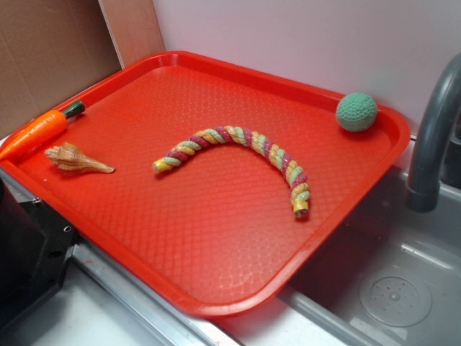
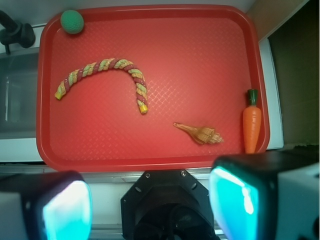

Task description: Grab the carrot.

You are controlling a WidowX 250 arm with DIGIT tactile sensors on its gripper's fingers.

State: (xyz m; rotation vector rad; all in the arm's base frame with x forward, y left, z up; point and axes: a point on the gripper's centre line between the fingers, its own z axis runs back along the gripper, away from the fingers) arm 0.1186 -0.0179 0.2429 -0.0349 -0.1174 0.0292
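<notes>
The gripper point(image 2: 150, 200) is seen only in the wrist view, where its two fingers point(image 2: 65, 207) frame the bottom of the picture, spread wide apart with nothing held between them; it is raised above the near edge of the red tray point(image 1: 216, 238), well apart from every object. In the exterior view no gripper can be made out. The carrot point(image 1: 39, 131) is found at one side of the tray, lying along and partly on the raised rim, its dark green stem directed toward the tray's far corner and its tapered tip toward the near one. Just beside it, on the tray floor, a tan seashell point(image 1: 75, 160) is laid, close but apparently not touching. A twisted multicoloured rope point(image 1: 238, 155) is curved across the middle, and a green ball point(image 1: 356, 112) is rested in the far corner by the grey tap point(image 1: 432, 137) over the sink. The grasp is judged not yet begun: a move sideways and down would be needed. Because the carrot is propped against the rim, a closing across its thicker middle is likely favoured, and the rim and shell may obstruct one finger.
</notes>
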